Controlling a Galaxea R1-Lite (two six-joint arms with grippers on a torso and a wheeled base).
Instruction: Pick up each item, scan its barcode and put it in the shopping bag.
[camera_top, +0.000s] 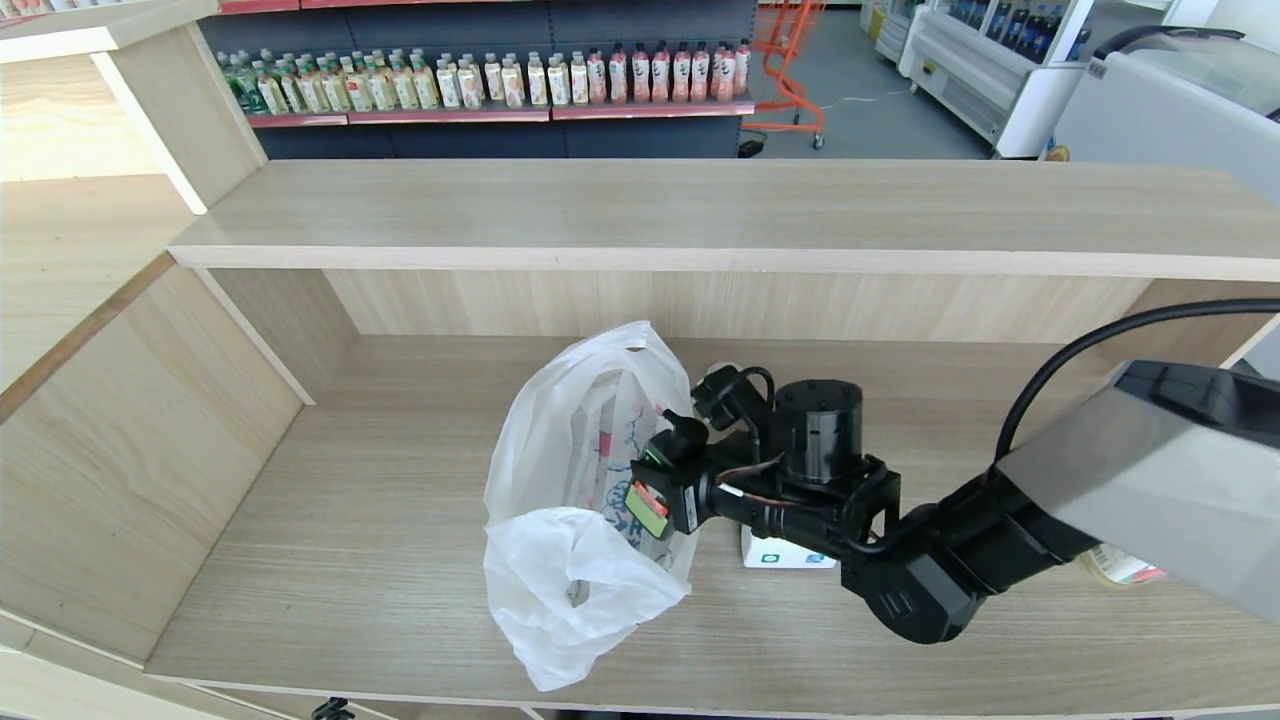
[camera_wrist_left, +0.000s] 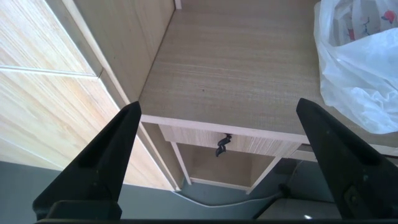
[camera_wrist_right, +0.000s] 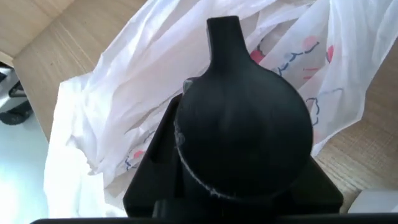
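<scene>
A white plastic shopping bag (camera_top: 575, 500) stands open-mouthed in the middle of the wooden counter (camera_top: 350, 540). My right gripper (camera_top: 655, 500) is at the bag's right side, level with its mouth. It is shut on a small bottle with a black nozzle cap and a red and green label. The bottle (camera_wrist_right: 242, 124) hides the fingers in the right wrist view, with the bag (camera_wrist_right: 124, 106) behind it. My left gripper (camera_wrist_left: 219, 107) hangs open and holds nothing, out over the counter's front left edge. The bag (camera_wrist_left: 360, 68) lies off to one side of it.
A small white box (camera_top: 785, 552) lies on the counter under my right arm. A labelled item (camera_top: 1120, 568) peeks out from beneath the right forearm. A raised wooden ledge (camera_top: 700, 210) walls the back, and side panels close the left. A key (camera_wrist_left: 222, 144) hangs below the front edge.
</scene>
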